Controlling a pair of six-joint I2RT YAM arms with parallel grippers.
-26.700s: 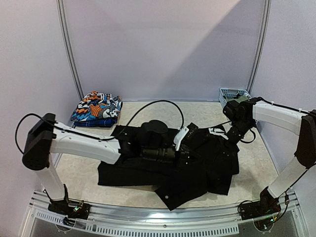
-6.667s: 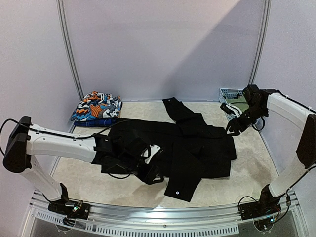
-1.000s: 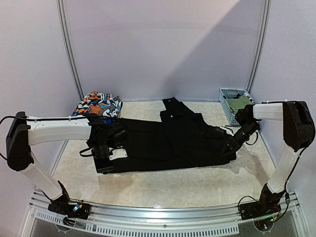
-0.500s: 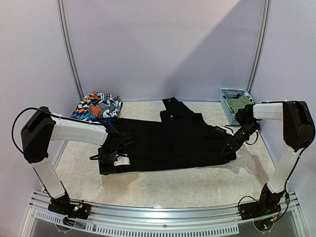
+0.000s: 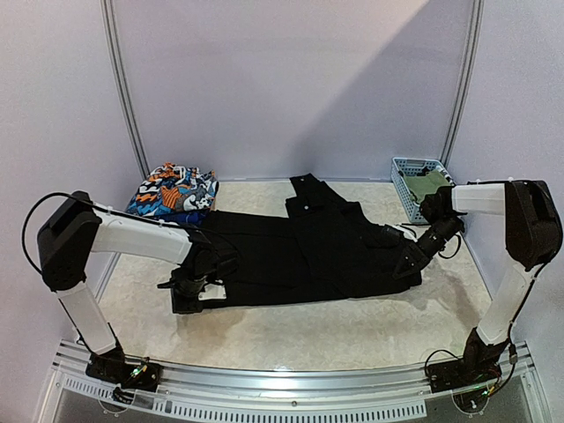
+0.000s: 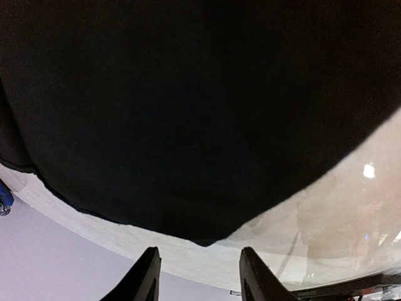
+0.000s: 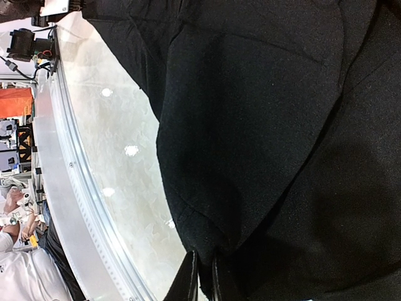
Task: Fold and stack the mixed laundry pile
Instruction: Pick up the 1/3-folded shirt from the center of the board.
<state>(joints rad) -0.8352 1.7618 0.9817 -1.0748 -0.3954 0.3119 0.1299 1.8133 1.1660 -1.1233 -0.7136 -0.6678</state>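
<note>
A long-sleeved black shirt lies spread flat across the table, one part folded toward the back wall. My left gripper (image 5: 187, 300) sits low at its near left corner. In the left wrist view it (image 6: 200, 279) is open. A corner of the shirt (image 6: 188, 94) lies just ahead of the fingers, and nothing is between them. My right gripper (image 5: 408, 267) is at the shirt's right end. The right wrist view shows it (image 7: 202, 282) shut on a pinch of the black cloth (image 7: 263, 94). An orange-blue-white print garment (image 5: 172, 196) lies folded at the back left.
A light-blue lattice basket (image 5: 407, 166) stands at the back right with an olive-green garment (image 5: 429, 185) inside. A metal rail (image 5: 282, 388) runs along the table's near edge, and bare table (image 5: 308, 335) lies between it and the shirt. Walls enclose the back and sides.
My left gripper has slid from on top of the shirt's left end down to its near left corner, its jaws narrowing a little. The right gripper and the shirt have stayed put for the last second.
</note>
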